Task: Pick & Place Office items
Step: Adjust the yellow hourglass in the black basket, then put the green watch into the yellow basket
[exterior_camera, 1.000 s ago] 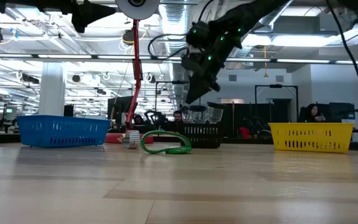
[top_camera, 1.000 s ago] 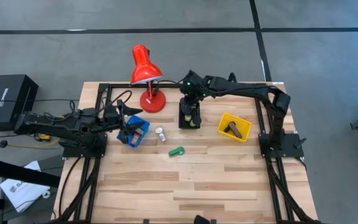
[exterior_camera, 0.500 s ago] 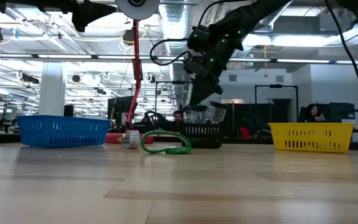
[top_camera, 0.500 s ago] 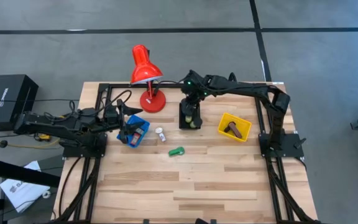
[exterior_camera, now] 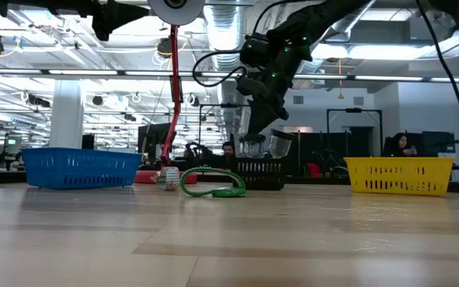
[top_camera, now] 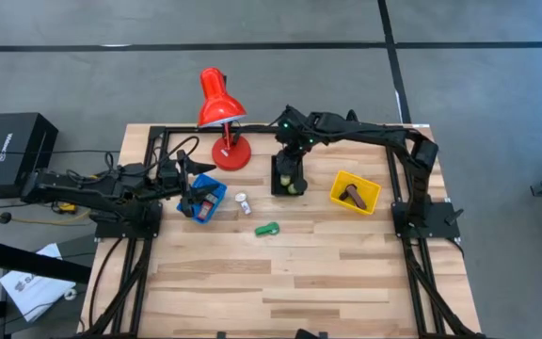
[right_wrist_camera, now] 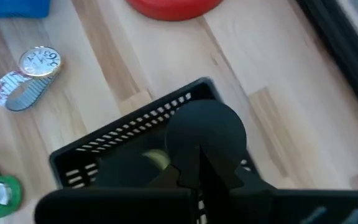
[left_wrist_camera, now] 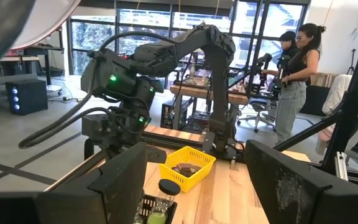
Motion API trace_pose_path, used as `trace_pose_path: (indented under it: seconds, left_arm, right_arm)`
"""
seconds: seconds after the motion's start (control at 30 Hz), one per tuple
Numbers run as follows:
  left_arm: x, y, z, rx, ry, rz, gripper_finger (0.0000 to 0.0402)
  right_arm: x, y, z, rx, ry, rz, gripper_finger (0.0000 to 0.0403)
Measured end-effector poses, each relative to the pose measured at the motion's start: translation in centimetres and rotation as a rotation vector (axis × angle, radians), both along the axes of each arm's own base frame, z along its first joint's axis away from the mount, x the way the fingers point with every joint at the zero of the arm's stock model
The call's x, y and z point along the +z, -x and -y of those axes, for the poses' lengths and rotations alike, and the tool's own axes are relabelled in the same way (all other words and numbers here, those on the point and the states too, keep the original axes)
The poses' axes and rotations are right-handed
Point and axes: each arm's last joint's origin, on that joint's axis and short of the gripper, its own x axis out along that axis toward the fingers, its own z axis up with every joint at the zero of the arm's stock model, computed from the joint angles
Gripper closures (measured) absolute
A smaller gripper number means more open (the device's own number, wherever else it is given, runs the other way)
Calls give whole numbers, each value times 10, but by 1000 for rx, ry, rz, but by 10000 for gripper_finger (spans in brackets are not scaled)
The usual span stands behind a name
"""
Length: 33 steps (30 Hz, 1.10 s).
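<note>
**Right gripper over black bin**

Right gripper [right_wrist_camera: 194, 177] is shut and empty, directly above the black bin [right_wrist_camera: 135, 134]. Centre over the bin, lower inside the rim, then open. Left gripper [left_wrist_camera: 194, 180] gapes wide, empty, left of the black bin.

A green watch [top_camera: 267, 229] is lying flat on the worktop, near a small white-faced watch. A black-lidded jar is sitting in the black bin [right_wrist_camera: 73, 162]. A brown block [top_camera: 352, 197] is resting in the yellow bin [top_camera: 339, 186].
</note>
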Motion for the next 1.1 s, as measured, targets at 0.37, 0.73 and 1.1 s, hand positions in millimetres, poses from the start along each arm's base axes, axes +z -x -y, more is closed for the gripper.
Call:
trace_pose_path:
  seconds: [0.37, 0.73, 1.1]
  left_arm:
    - [0, 0, 0, 0, 2, 1, 137]
    - [0, 0, 0, -1, 2, 0, 137]
    - [0, 0, 0, -2, 18, 3, 137]
  right_arm:
    - [28, -4, -5, 34, 9, -20, 403]
    - [72, 14, -38, 147, 28, -40, 403]
    - [82, 58, -113, 315, -17, -63, 403]
